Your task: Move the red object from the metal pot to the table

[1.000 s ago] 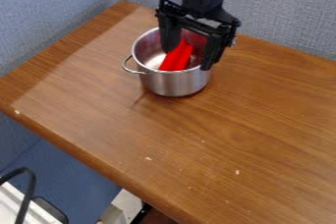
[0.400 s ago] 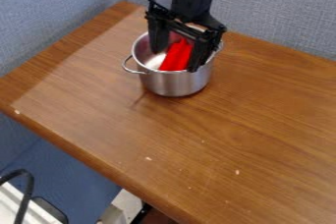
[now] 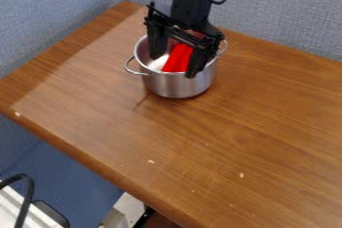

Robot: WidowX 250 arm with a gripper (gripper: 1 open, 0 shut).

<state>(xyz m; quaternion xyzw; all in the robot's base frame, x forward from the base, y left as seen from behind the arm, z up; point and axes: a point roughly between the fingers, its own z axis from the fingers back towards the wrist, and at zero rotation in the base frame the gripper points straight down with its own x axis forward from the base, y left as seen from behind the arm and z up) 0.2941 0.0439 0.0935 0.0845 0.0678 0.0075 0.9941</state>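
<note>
Red object (image 3: 178,58) leans inside the metal pot (image 3: 177,81), between the gripper's (image 3: 179,60) spread fingers.

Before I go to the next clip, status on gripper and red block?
Gripper open, fingers down into the pot. Red block between them, still to be lifted out. Pot wall around block; table awaiting it.

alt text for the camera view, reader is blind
A black robot hand, open, reaches down into a shiny steel pot around a red block inside it. The pot stands on a brown wood-grain table.
</note>
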